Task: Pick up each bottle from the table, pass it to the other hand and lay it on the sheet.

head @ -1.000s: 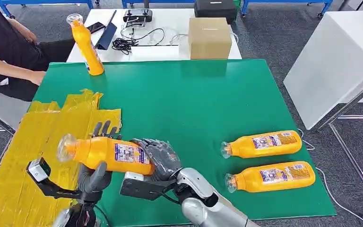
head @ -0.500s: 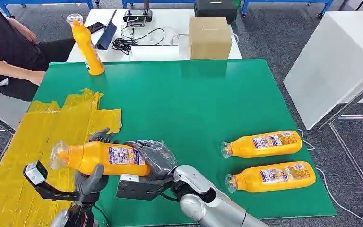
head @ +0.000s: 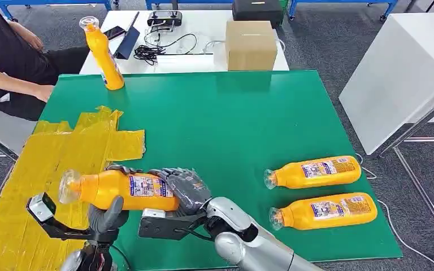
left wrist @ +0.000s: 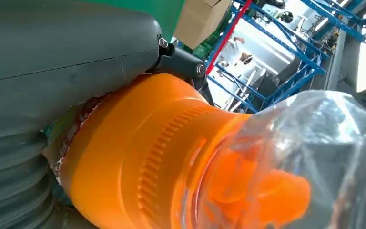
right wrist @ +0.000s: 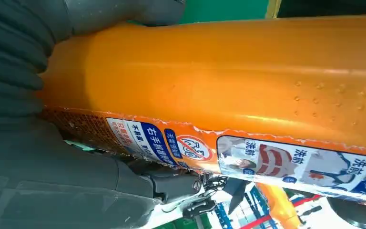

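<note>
Bottle [head: 118, 190] in transfer is held off the bench [head: 231, 113], lying nearly level, its clear-capped neck pointing towards my left and out over the near edge of the yellow sheet [head: 45, 164], its base towards my right. My left hand [head: 108, 212] wraps the body from below, thumb up on the near face, with finger ends showing over the far side. My right hand [head: 185, 187] is cupped around the base end, fingers curled over it. Both hands therefore bear on the one bottle; I judge the handover to be at its midpoint, with release by my right hand not yet made.

The governing relation: the sheet lies to my left of the bottle and partly under its neck, so my left hand is the nearer one for laying it down, and the long axis already runs across the sheet's edge.

Two more bottles [head: 313, 171] [head: 323, 211] lie on their sides on the green surface well to my right, necks pointing left; my right hand is the nearer to them. A fourth bottle [head: 102, 53] stands upright at the far left corner.

Label: the right wrist view shows blue and white panels with Chinese characters, a red prohibition symbol and small pictures; I cannot read a brand name
</note>
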You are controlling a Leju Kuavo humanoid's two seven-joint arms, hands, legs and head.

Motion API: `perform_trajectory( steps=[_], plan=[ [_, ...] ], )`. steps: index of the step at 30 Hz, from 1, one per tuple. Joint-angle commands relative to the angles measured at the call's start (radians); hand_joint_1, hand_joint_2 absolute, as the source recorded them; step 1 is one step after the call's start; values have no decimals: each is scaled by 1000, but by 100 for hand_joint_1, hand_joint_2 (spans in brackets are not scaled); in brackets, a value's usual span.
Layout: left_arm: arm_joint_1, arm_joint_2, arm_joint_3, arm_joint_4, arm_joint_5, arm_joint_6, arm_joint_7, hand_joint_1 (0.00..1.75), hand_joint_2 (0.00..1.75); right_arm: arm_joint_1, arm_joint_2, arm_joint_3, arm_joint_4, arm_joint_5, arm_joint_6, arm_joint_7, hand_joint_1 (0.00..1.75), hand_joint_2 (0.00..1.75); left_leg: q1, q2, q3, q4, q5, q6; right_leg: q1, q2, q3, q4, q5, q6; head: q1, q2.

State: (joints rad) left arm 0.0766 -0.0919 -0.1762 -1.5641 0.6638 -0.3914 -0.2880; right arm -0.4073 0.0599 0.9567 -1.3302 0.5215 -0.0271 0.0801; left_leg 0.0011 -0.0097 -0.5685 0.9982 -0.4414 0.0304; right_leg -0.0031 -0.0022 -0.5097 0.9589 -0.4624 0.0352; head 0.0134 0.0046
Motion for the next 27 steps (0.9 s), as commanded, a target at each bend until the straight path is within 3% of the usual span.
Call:
perform_trajectory(
  steps=[1,2,3,4,5,12,16,21,27],
  plan=[
    [-40,-10,-6,46,-15,8,-5,175,175,-23,-24,56,50,-4,16,2,175,175,1,0,3,-1,0,-2,1,-1,4,-2,0,0,0,0],
    [-39,-11,-4,44,-21,15,-9,175,175,-18,-26,51,48,-4,12,5,175,175,1,0,2,-1,0,-1,1,-1,2,-1,0,0,0,0],
    [-36,-15,4,36,-60,57,-31,175,175,-1,-28,31,34,19,-41,10,49,175,1,0,2,-1,0,-1,1,-1,3,-2,0,0,0,0],
    [-34,-11,11,21,-120,108,-51,175,175,19,-38,12,14,33,-75,11,0,175,1,-1,2,-1,0,-1,1,-1,2,-2,0,0,0,0],
    [-34,-5,17,7,-178,158,-68,175,175,39,-52,-5,-10,62,-100,18,0,0,1,-1,2,-1,0,-1,1,-2,4,-2,0,0,0,0],
    [-51,103,130,-76,-841,656,-153,175,175,333,-189,-233,-303,173,-269,-25,0,0,2,-5,1,0,0,-1,2,-5,3,-2,-1,0,0,0],
    [-8,128,195,-138,-1064,769,-124,175,175,468,-218,-327,-429,235,-291,-36,0,0,2,-4,1,0,-2,-2,2,-5,3,-2,-2,-1,0,0],
    [-1,159,170,-95,-1437,889,-22,175,175,502,-213,-376,-451,247,-269,-38,0,0,1,-1,1,0,-2,-2,1,-2,2,-1,-2,0,0,0],
    [-11,220,61,34,-1735,899,132,175,175,505,-215,-376,-447,308,-229,-2,0,0,0,-1,1,-2,-1,-2,0,-1,1,-2,-1,-1,0,0]
  ],
)
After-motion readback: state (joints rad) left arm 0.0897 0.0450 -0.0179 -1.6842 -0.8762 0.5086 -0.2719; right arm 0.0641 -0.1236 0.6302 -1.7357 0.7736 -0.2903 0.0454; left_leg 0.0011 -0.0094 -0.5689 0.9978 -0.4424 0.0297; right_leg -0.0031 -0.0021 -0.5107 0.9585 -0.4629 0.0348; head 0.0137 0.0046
